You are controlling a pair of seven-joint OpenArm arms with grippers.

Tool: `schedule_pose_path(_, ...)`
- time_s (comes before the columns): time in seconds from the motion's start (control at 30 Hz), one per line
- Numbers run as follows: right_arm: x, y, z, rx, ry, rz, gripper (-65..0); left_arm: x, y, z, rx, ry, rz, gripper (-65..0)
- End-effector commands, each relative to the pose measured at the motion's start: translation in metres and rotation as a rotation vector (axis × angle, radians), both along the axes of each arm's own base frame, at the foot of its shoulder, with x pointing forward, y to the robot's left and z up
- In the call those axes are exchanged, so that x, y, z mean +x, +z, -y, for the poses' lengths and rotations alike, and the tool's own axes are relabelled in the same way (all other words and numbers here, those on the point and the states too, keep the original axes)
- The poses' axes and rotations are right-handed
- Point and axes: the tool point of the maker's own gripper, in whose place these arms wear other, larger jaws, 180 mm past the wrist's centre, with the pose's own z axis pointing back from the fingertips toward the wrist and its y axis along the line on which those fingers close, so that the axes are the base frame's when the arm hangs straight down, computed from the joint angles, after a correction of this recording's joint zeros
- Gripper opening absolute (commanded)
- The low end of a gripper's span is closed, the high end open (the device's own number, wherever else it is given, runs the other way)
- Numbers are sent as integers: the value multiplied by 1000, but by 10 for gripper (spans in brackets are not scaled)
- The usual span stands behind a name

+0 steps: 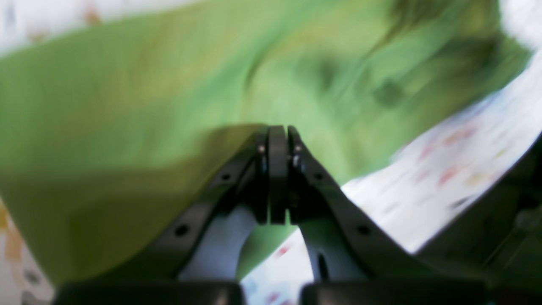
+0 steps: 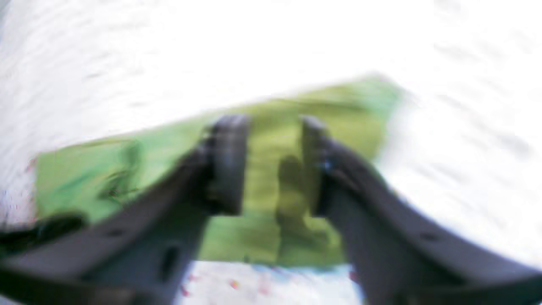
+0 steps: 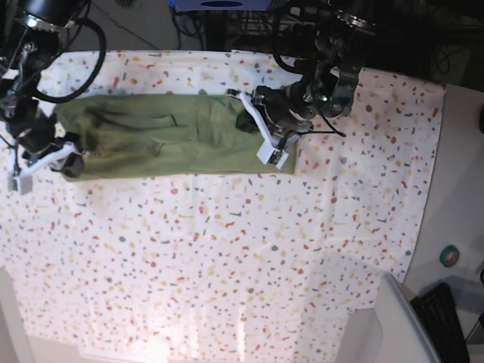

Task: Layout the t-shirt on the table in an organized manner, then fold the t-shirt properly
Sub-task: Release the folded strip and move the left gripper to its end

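Two arms sit at opposite ends of the t-shirt (image 3: 166,136), which lies as a long, narrow folded band across the far part of the table (image 3: 227,257), running side to side in the base view. Fabric looks mostly flat w/ a few creases near its middle and a bunched bit at the end by the left arm.

Left gripper (image 1: 277,140): jaws pressed together, pads meeting w/ no gap; wrist view is blurred, so whether cloth is pinched between them can't be told. Green cloth fills most of that view behind the tips, speckled tabletop showing to the lower right. In the base view this gripper (image 3: 271,147) sits a little in from the band's end, over the cloth.

Right gripper (image 2: 271,165): jaws apart, clear gap, green fabric visible between and below the fingers (image 2: 228,161); nothing clamped. View is smeared. In the base view it (image 3: 45,162) is at the other end, just at the shirt's near corner.
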Motion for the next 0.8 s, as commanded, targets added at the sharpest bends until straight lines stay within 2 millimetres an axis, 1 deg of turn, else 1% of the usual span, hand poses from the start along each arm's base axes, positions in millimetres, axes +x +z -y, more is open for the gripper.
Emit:
schedule_pose_path(0.0,6,14,12,15,-32,56,-315,9,2,-1,30,-22,34,-650)
schedule_pose_path(0.03,3,14,19,47,-64,60,-291,7,-6,-7,81,-47,32,-650)
schedule_pose_path(0.07,0,13,23,76,-87,64,-291,6,-11,-13,118,-59,32,-650)
schedule_pose_path(0.1,-3,12,32,95,-106,62,-294,8,-13,-18,149,-65,45,-650)
schedule_pose_path(0.13,-5,8,37,116,-113,53,-300,12,-12,-20,159,-68,78,-650)
schedule_pose_path(0.23,-9,-9,44,177,-112,8,-302,26,-5,-23,156,-61,149,-650)
schedule_pose_path(0.27,-8,-16,45,201,-110,-10,-302,31,-4,-27,165,-62,156,-650)
schedule_pose_path(0.4,-15,-36,58,257,-139,-72,-299,32,-4,-28,167,-62,157,-650)
schedule_pose_path(0.47,-18,-38,62,263,-139,-79,-297,34,2,-25,159,-62,175,-650)
schedule_pose_path(0.5,-19,-38,60,263,-124,-81,-296,38,9,-24,151,-58,196,-650)
schedule_pose_path(0.53,-19,-38,54,259,-82,-81,-296,42,18,-21,131,-52,219,-650)
schedule_pose_path(0.6,-19,-39,41,253,5,-86,-296,56,40,-24,69,11,260,-650)
schedule_pose_path(0.67,-20,-39,33,254,59,-98,-296,67,60,-38,19,93,295,-650)
schedule_pose_path(0.77,-26,-48,28,279,52,-125,-296,72,69,-77,49,162,275,-650)
